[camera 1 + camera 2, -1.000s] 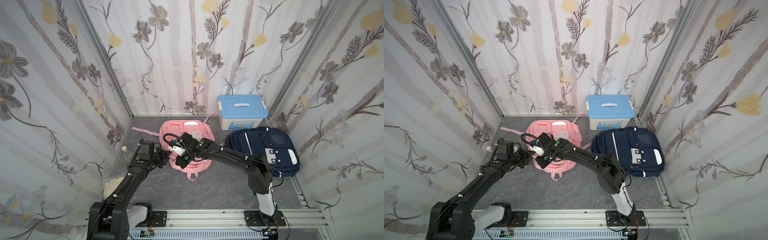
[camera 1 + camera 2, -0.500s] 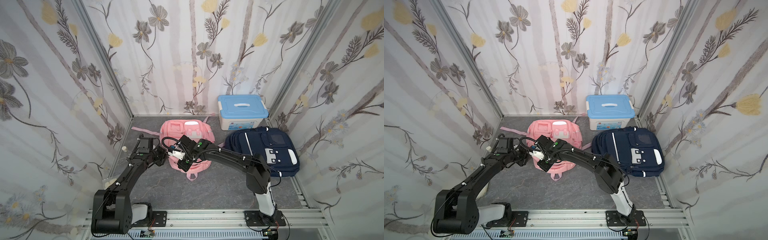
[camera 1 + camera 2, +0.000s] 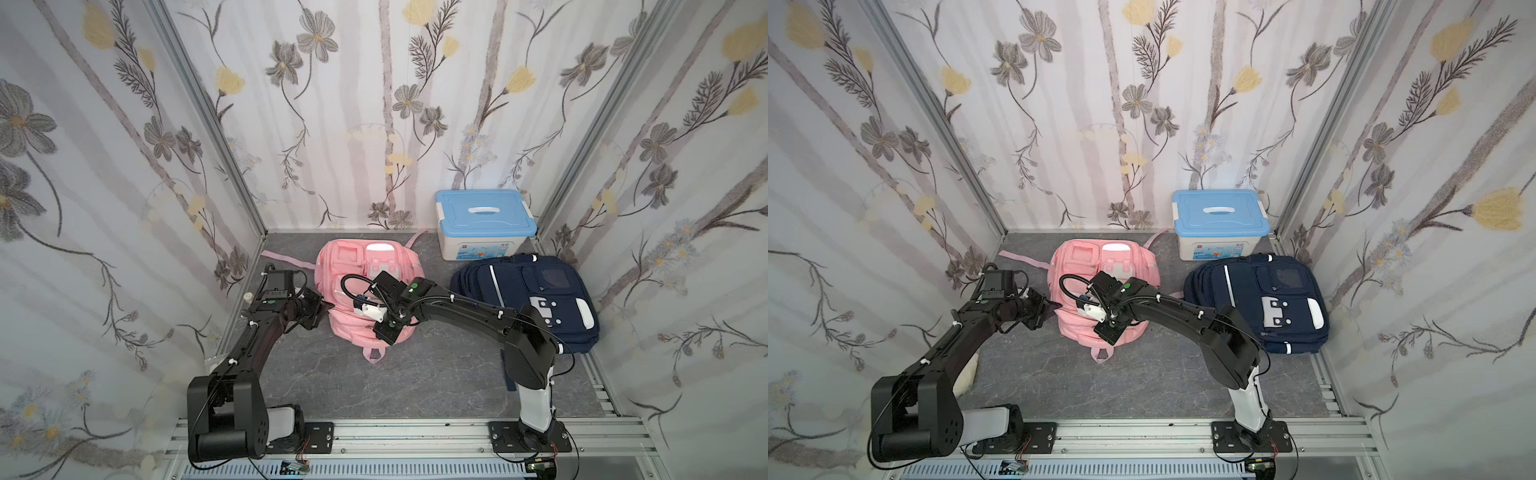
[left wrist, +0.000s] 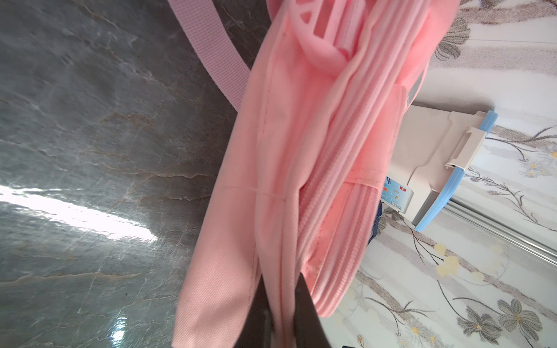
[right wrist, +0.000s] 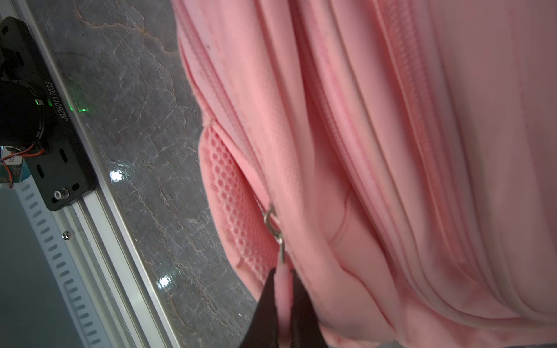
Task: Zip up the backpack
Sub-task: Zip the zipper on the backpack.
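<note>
The pink backpack (image 3: 347, 328) lies flat on the grey floor (image 3: 415, 386), left of centre toward the far wall, with ribbed zipper tracks along its side. The left gripper (image 4: 280, 281) pinches a fabric fold at its left edge. The right gripper (image 5: 283, 274) clenches the zipper pull (image 5: 281, 254).

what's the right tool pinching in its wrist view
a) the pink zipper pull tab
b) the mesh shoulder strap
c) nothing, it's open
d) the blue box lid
a: in the right wrist view the right tool is shut on the pink pull tab, which hangs from the metal zipper slider of the pink backpack.
</note>
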